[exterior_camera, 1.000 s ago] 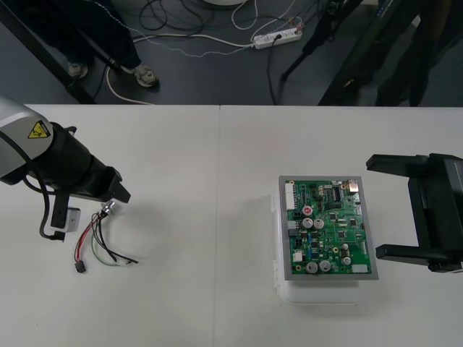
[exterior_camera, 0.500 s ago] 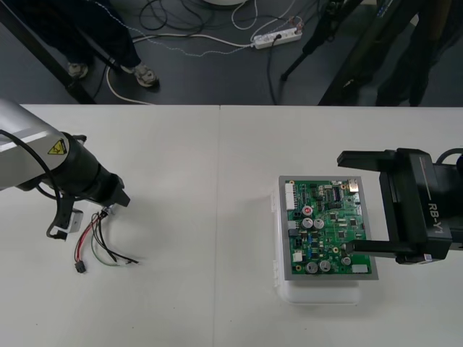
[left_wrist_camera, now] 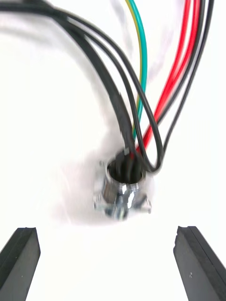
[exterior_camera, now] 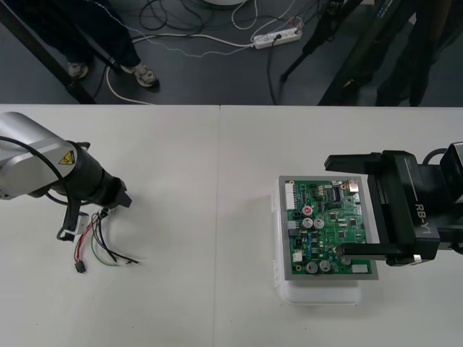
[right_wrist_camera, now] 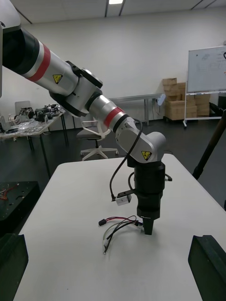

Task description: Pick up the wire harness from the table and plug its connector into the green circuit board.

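Your right end effector (exterior_camera: 337,206) has slid further in from the right and now stands over the board, where a second ago it was beside it. Your left arm has dropped its nose closer to the harness.

The wire harness (exterior_camera: 101,242) lies flat on the counter (exterior_camera: 202,181) on your left side, well apart from the board and not plugged in. Its round metal socket (left_wrist_camera: 123,190) rests on its flange. The red, black and green wires rise out of the socket and run away from the left end effector. In the front view the wires fan toward the near edge, some ending in the small black plug (exterior_camera: 80,267) and the others in separate loose ends.

Your left end effector (exterior_camera: 117,198) points down at the socket end. In the left wrist view its black fingers (left_wrist_camera: 20,261) stand spread far apart. The socket sits just ahead of the gap between them and neither finger touches it. The right wrist view shows the same end effector (right_wrist_camera: 148,226) upright with its tip just beside the wires.

The green circuit board (exterior_camera: 329,228) sits on its white base (exterior_camera: 318,293) on the right half of the counter. Your right end effector is spread wide with nothing between its fingers. One finger (exterior_camera: 354,160) lies along the board's far edge and the other crosses the near right part. Neither one touches the board.
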